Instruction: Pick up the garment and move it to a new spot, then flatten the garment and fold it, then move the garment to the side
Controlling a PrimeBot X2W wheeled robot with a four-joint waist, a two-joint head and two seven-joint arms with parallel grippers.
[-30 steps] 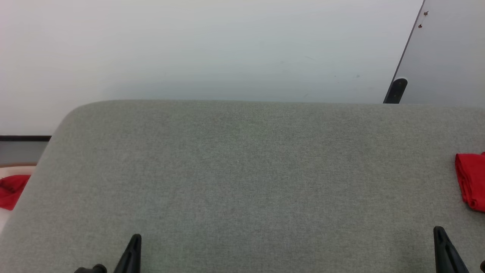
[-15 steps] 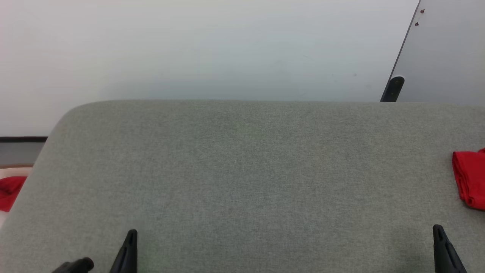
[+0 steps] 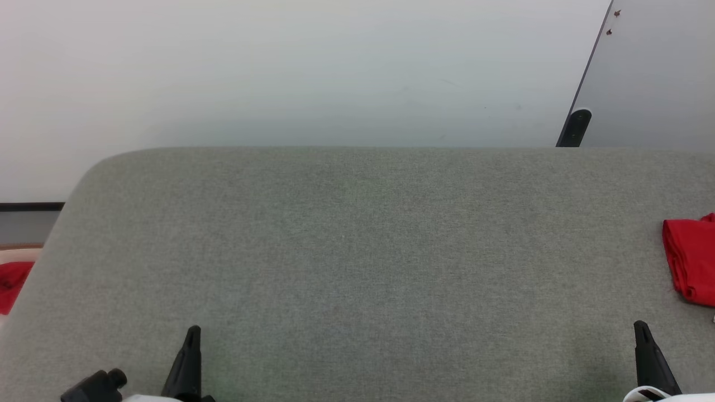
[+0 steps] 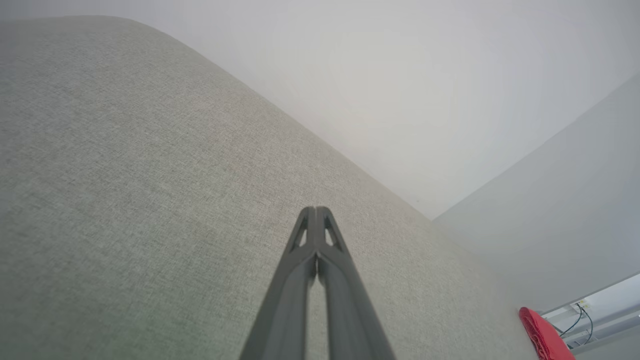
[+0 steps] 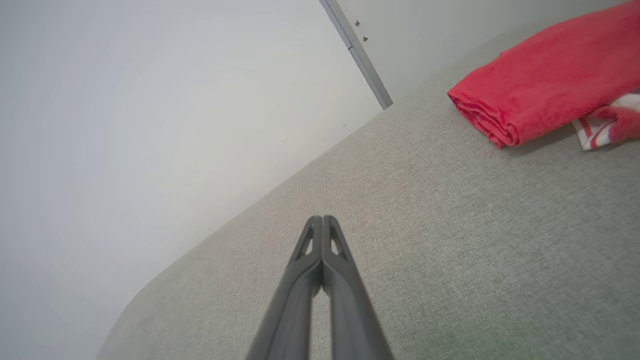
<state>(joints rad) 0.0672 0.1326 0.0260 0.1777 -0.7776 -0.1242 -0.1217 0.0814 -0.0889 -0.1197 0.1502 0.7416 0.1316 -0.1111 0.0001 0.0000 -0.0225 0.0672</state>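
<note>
Since the garment [image 5: 545, 95] looked soft and light, its folded edge would suit pinching. The left gripper [image 4: 316, 212] and right gripper [image 5: 321, 220] sat closed, empty.

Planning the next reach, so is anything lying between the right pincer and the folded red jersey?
Nothing visible does: bare grey padded surface lies between the right pincer and the folded jersey.

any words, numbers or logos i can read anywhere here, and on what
No text can be read in any view.
Red jersey: folded, no lettering shows.
Its striped trim: red and white stripes, no letters.
Pale patch in the lower right corner of the left wrist view: too small to read.
</note>
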